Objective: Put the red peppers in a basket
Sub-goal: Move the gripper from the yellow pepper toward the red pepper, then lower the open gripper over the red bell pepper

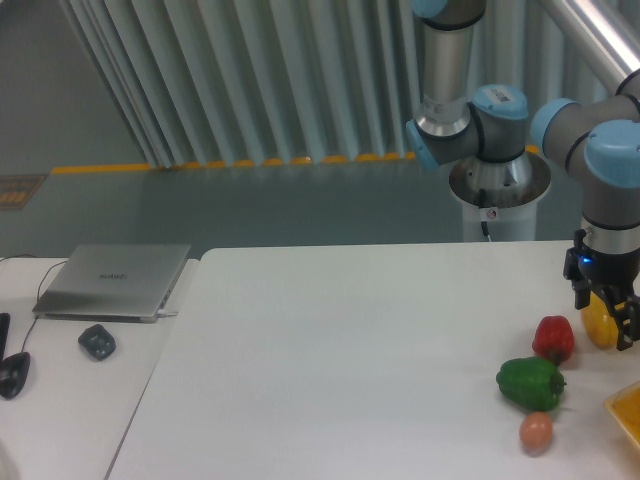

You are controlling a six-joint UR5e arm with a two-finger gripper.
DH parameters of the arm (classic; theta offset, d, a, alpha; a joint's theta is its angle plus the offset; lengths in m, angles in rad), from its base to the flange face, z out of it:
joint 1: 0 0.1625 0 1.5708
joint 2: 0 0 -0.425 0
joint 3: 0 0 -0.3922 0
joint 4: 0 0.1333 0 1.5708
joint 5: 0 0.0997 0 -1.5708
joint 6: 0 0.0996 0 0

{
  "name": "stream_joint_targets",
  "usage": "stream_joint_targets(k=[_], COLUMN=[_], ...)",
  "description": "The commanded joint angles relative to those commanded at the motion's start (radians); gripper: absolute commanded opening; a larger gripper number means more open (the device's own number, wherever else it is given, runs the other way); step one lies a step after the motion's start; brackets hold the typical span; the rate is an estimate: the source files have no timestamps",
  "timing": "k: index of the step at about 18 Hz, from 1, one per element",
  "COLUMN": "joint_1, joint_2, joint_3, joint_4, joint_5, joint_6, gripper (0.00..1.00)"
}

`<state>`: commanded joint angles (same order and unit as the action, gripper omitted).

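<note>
The red pepper [553,338] is small and glossy and sits on the white table near the right edge. My gripper [605,315] hangs just right of it and slightly behind, apart from it. Its fingers stand apart and point down, and a round yellow pepper [599,326] shows between them; I cannot tell whether they touch it. A corner of the orange-yellow basket [626,412] shows at the right edge, in front of the gripper.
A green pepper [530,383] lies just in front of the red one, with a small orange-pink egg-shaped item [536,432] in front of it. A laptop [115,280], a mouse [97,342] and a dark object [12,374] are on the left table.
</note>
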<state>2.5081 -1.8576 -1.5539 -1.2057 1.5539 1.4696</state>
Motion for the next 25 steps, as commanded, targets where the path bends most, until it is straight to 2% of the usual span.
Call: stream_joint_targets(k=[3,7,12,18,20,25], joint_1=[-0.008,-0.055,-0.064,-0.066,-0.071,-0.104], joint_2=[0.002,0.003,0.020,0.029,0.044,0.048], joint_3=[0.000,-0.005,-0.066,-0.103,-0.113,-0.129], joint_4=[0.000,0.002,0.015,0.018,0.041,0.037], joint_5=[0.000,0.003,-0.005,-0.011,-0.020,0.067], joint_6=[-0.002,-0.011,-0.012,-0.018,-0.025,-0.018], gripper=[1.00,1.00,1.00,1.00,1.00,1.00])
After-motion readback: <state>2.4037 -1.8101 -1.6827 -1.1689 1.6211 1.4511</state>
